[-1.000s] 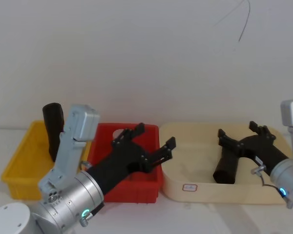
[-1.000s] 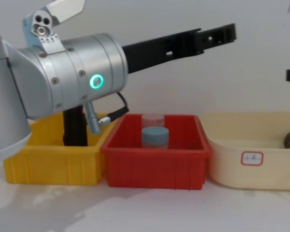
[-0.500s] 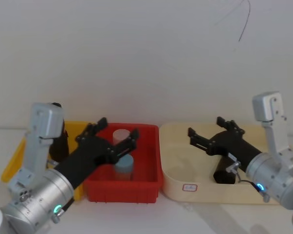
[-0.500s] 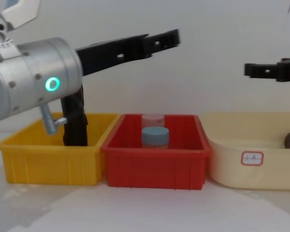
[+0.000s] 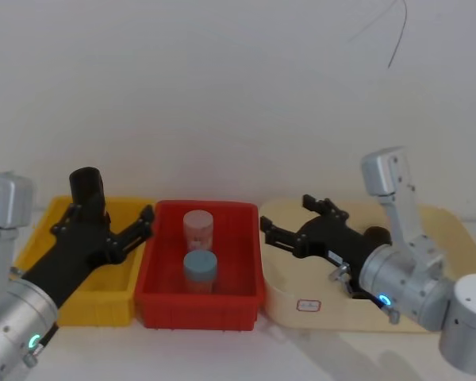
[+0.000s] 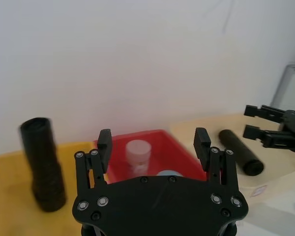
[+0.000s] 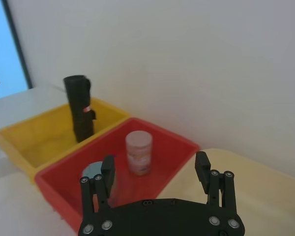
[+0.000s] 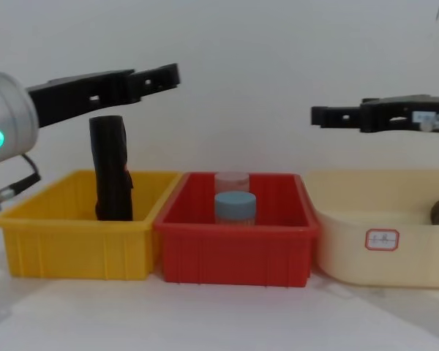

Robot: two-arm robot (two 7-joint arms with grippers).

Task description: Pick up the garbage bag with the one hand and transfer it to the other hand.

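The garbage bag (image 5: 86,190) is a thick black crinkly roll standing upright in the yellow bin (image 5: 103,305), near its middle. It is also in the left wrist view (image 6: 42,167), the right wrist view (image 7: 79,105), where a small red mark shows on its side, and the chest view (image 8: 111,164). My left gripper (image 5: 109,213) hovers open just in front of its top, apart from it (image 8: 164,74) (image 6: 153,135). My right gripper (image 5: 287,216) hangs open above the beige tray's left end, holding nothing (image 8: 318,115) (image 7: 155,160).
A red bin (image 8: 234,252) between the yellow bin and the beige tray (image 8: 344,256) holds a pale jar (image 5: 197,226) and a blue-lidded jar (image 5: 199,270). A slimmer smooth black roll (image 6: 240,152) lies in the tray. A white wall stands close behind.
Both arms swung left. The left gripper went from over the red bin to over the yellow bin beside the bag. The right gripper left the roll in the tray and moved toward the red bin.
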